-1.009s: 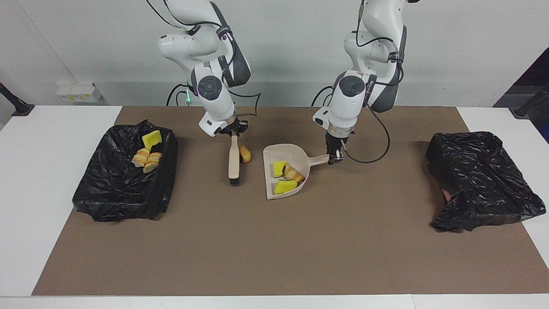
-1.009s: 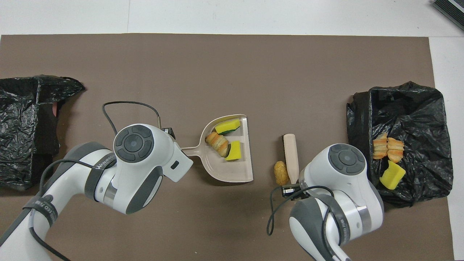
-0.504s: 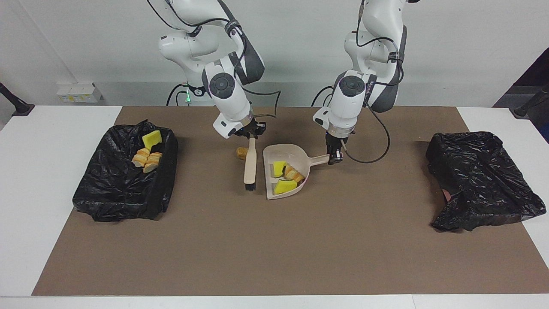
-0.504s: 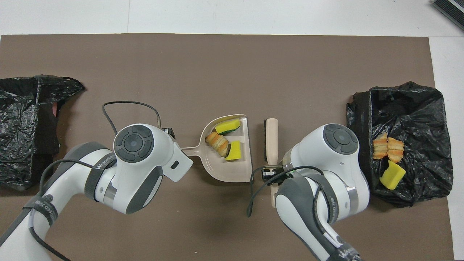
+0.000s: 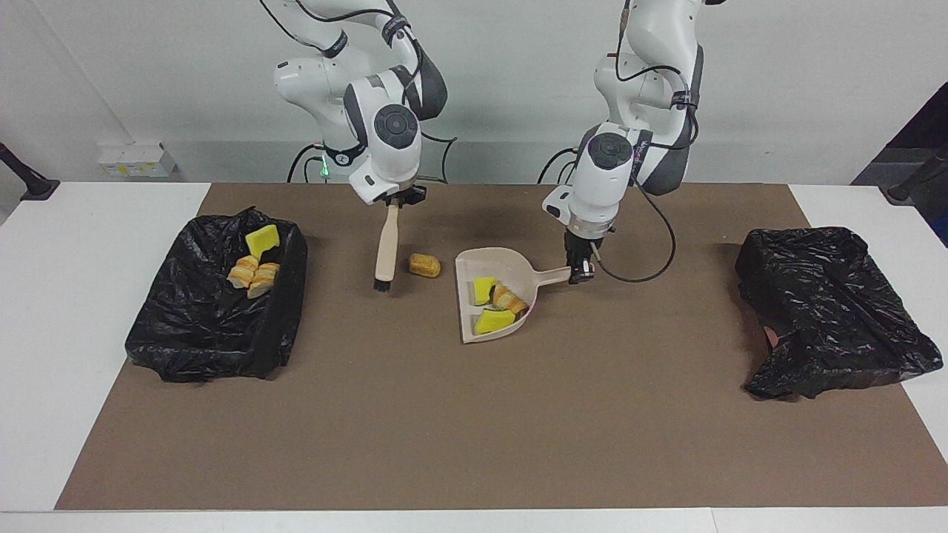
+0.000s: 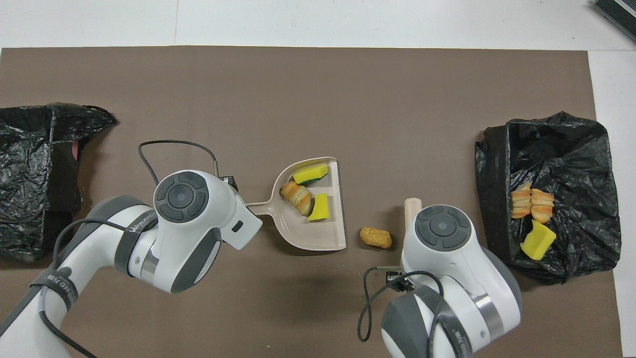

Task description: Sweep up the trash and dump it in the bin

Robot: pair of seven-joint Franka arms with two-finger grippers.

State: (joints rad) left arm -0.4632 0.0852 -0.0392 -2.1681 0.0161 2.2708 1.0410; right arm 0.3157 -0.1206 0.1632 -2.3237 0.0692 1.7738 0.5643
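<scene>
Brown matting is covering the white tabletop (image 5: 44,311), with a plain pale wall rising at the robots' end. Lying on that mat between brush and dustpan is one loose tan bread-like lump (image 5: 424,265), short and rounded with a crusty look, its long axis running roughly across the table from one arm's end toward the other. The right gripper (image 5: 395,201) is pinching the top of a pale wooden brush (image 5: 385,248), whose dark bristles are hanging just beside the lump, toward the right arm's end of the table. The beige dustpan (image 5: 474,260), smooth moulded plastic with a flat open lip, is sitting beside the lump toward the left arm's end, its mouth facing the lump. The left gripper (image 5: 578,268) is clamping the dustpan's narrow handle. So the lump is lying straight between bristles and lip, and a push toward the left arm's end would probably carry it in. Two spongy yellow chunks (image 5: 492,321) and a striped bread lump are already resting inside. More trash is lying in the crinkled black-bagged bin (image 5: 215,340) at the right arm's end.
</scene>
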